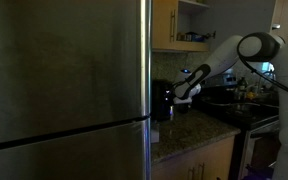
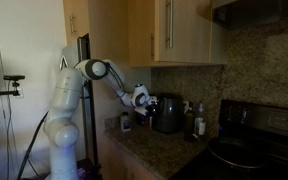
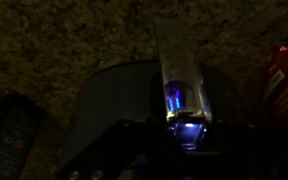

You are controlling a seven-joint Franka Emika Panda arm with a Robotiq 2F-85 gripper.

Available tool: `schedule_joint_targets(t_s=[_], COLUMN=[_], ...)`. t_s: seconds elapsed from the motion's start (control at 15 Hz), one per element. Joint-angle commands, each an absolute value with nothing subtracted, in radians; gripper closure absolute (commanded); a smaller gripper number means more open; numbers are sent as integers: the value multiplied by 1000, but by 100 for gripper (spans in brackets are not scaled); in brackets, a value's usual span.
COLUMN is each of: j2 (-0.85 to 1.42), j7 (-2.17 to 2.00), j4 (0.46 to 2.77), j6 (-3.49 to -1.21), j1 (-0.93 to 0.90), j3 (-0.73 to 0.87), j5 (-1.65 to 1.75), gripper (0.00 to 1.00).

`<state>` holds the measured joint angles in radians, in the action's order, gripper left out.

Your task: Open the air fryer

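The air fryer [image 2: 168,113] is a small glossy black appliance standing on the granite counter against the wall. In an exterior view [image 1: 162,101] the fridge edge hides part of it. My gripper [image 2: 142,99] is at its upper side, close to it or touching it; it also shows in an exterior view [image 1: 182,88]. In the wrist view the fryer's dark rounded body [image 3: 124,110] fills the middle, with a shiny silvery part [image 3: 180,75] lit by a blue glow just ahead of my gripper [image 3: 184,128]. The fingers are too dark to read.
A huge stainless-steel fridge [image 1: 64,80] stands next to the fryer. Bottles [image 2: 198,120] stand on the counter beyond it, then a dark stove [image 2: 254,140]. Wooden cabinets [image 2: 174,30] hang above. A red item [image 3: 286,80] lies to the right in the wrist view.
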<state>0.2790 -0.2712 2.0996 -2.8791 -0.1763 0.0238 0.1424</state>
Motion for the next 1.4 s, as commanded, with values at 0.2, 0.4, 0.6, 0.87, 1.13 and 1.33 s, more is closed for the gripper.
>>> schedule_joint_targets(t_s=[0.2,0.4,0.6,0.87,1.13,1.33], j2=[249,243,247,257,255,254], j7=[-175,-126,-114,-128,-262,-359], j4=[2041,2002,1962,1934,1960,1964], j6=[-2521,-2328,-2157,-2037,-2180,-2241], j1=[-138,-123,-117,-119,-136,-150], j3=[-44,-58,-60,-57,-39,-22], j5=[14,-44,-66,-57,-10,83], gripper=[94,94,94,94,50,27])
